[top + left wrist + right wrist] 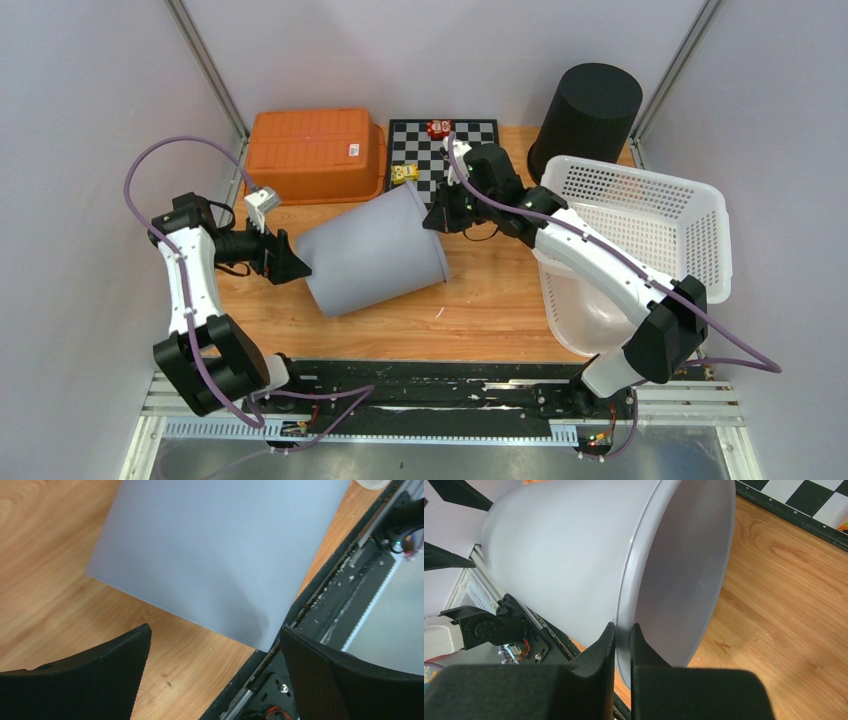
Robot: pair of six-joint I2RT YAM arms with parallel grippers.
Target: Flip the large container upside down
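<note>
Large container [372, 250] on its side, centre frame

At left, the left gripper [298, 262] hangs with jaws spread just off the closed base, holding nothing. The container lies mid-table [490, 300], mouth toward the right. There the right gripper [623, 640] pinches the rim; so thin a hold could slip while tipping. The orange bin [315, 152] and chessboard [440, 150] crowd the upper side; bare wood below leaves room.
</note>
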